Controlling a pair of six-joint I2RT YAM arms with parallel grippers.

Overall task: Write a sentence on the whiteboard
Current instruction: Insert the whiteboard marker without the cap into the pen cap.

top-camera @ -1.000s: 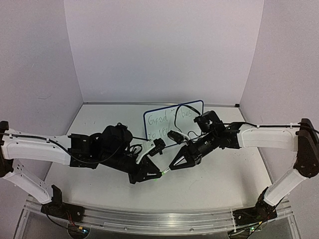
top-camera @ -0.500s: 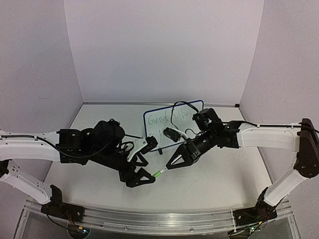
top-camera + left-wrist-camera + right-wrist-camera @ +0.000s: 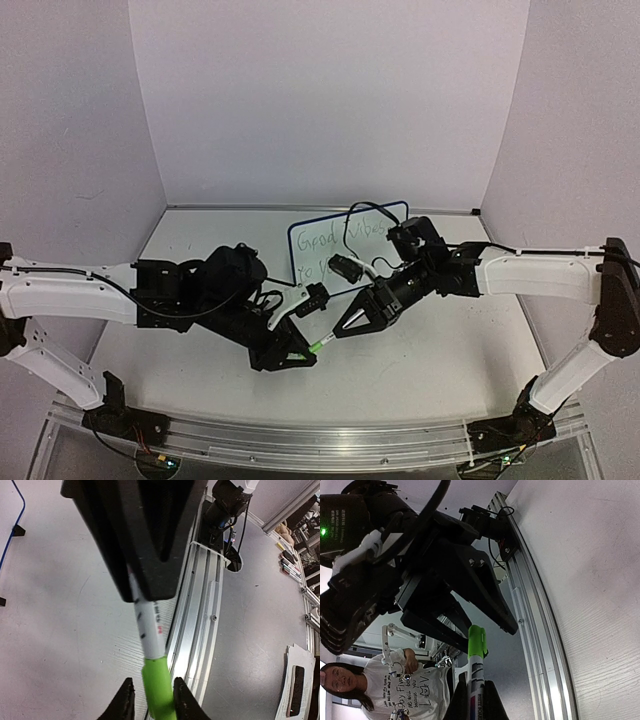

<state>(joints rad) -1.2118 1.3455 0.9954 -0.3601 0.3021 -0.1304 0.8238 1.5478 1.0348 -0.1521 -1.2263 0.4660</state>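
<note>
Two robot arms meet over the middle of the table, working a marker between them. The whiteboard stands upright behind them, toward the far edge and about midway along it. The sentence, "Good vibes to you", runs across it in two green lines, partly hidden by the right arm.

The right gripper is clamped on the marker's white barrel, with the green cap pointing at the left arm. The left gripper has its fingers set narrowly on either side of that cap. The wrist view does not settle whether they actually pinch it.

With the words apparently written, the job in hand looks like closing the pen. To do it well, the right arm should hold the barrel rigid. The left arm should keep the cap on the barrel's own line and press straight along it, since any angle would likely bend the pen out of the grasp.

The table is pale, wood-grained board, enclosed by plain lilac-white walls on three sides. An aluminium rail runs along its near edge. Beyond the rail, the right wrist camera catches a person in a printed white T-shirt.
</note>
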